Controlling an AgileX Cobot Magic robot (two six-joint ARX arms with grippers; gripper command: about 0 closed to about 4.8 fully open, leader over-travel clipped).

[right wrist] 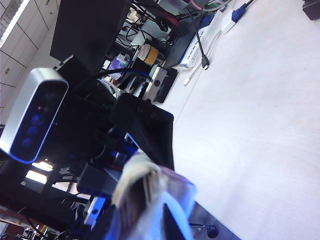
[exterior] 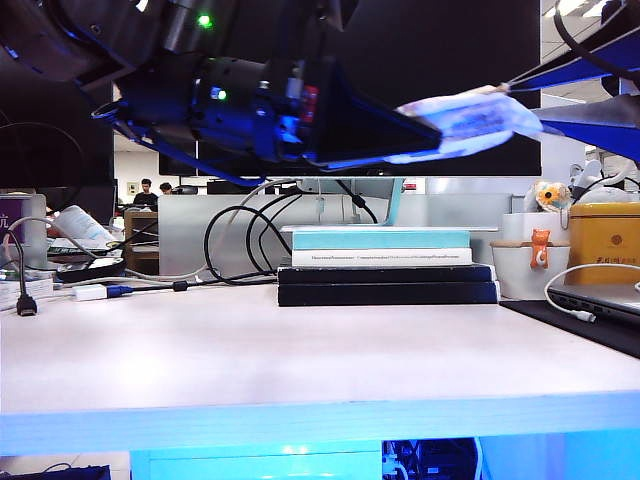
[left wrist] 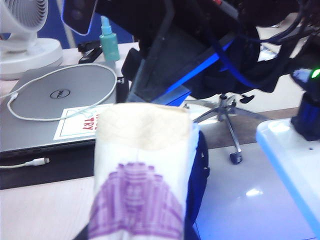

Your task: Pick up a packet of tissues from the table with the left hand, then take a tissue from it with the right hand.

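- Nearest the left wrist camera is the packet of tissues (left wrist: 142, 172), whitish with purple print, its cream paper edge showing at the open end
- Left gripper (exterior: 405, 135) holds that packet high above the table (exterior: 300, 360), its black fingers clamped on the pack's near end; so the first half of the task, lifting the pack off the table, looks done
- Right gripper (exterior: 535, 95) sits at the upper right of the exterior view, its thin pointed fingers converging on the far end of the packet
- Whether those fingers have closed on a tissue, or merely bracket the pack's end, I cannot tell: the exterior view shows them touching or nearly touching the plastic, and the right wrist view shows only blurred folded edges of the pack (right wrist: 145, 195) close to the lens
- No separate tissue is visible free of the pack, so the drawing-out step is, by my judgement, still left to do
- Books (exterior: 385, 265) and a laptop (left wrist: 55, 105) play no part
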